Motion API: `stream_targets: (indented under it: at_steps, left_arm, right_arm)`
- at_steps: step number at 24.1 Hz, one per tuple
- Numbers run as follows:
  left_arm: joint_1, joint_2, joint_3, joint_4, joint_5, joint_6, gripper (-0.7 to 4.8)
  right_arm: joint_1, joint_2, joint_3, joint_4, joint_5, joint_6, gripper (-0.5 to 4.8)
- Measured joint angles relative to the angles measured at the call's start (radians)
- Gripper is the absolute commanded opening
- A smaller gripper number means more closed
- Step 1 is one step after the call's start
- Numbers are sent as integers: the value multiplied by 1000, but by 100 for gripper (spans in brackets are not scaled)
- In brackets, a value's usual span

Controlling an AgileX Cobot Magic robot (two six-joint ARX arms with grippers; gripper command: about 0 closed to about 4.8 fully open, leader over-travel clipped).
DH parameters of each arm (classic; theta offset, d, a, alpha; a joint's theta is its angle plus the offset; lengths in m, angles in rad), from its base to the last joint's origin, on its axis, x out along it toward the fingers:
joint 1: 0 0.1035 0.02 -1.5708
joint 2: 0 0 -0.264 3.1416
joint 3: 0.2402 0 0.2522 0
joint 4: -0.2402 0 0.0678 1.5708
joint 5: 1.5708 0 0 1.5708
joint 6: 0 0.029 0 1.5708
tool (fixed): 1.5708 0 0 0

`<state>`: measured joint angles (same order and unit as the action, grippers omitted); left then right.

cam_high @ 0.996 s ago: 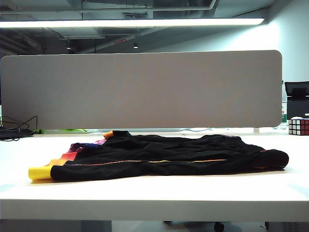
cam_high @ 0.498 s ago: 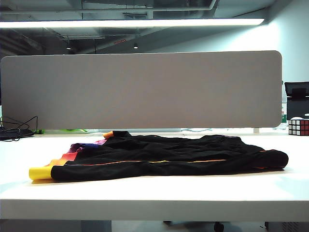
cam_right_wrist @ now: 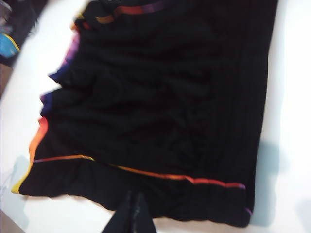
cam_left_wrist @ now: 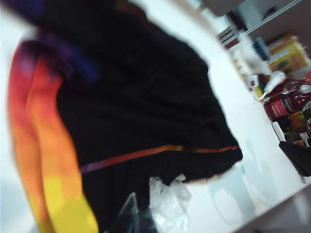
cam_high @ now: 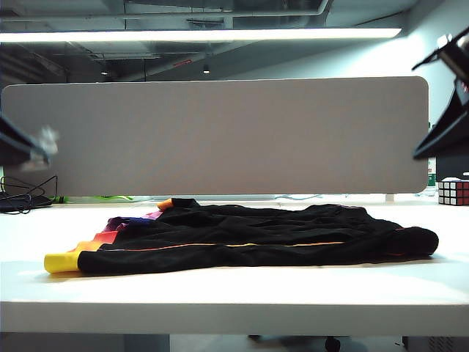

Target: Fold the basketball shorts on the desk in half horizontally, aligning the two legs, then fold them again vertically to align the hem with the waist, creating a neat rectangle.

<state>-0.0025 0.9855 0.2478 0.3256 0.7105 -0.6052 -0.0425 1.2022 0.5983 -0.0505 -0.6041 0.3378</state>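
You are seeing the shorts [cam_high: 242,238] lying flat across the desk [cam_high: 234,297], hem [cam_high: 62,261] at exterior left. The left gripper [cam_left_wrist: 133,221] and right gripper [cam_right_wrist: 132,216] are hovering above them, jaws closed and empty, likely positioning for the first fold.

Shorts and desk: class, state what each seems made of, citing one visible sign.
The shorts look like soft, matte knit fabric: they wrinkle and bunch. The desk looks like smooth white laminate, faintly glossy, though its core is hidden. Both grippers, left and right, hover shut above.
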Motion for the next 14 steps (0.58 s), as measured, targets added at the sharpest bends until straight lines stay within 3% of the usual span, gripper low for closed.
stream_targets:
  at_steps: [6,7,9,10,14]
  left_arm:
    - [0,168,29,-7,22,-123,159]
    - [0,180,35,-6,21,-129,159]
    - [0,205,51,-12,21,-149,185]
    - [0,221,65,-31,19,-156,215]
    - [0,248,131,-158,-7,-115,220]
  right_arm:
    - [0,23,5,-114,-14,10,8]
    - [0,24,5,-132,-16,10,32]
    - [0,25,5,-166,-17,10,144]
    - [0,25,5,-178,-17,10,259]
    - [-22,25,5,-222,-14,12,275]
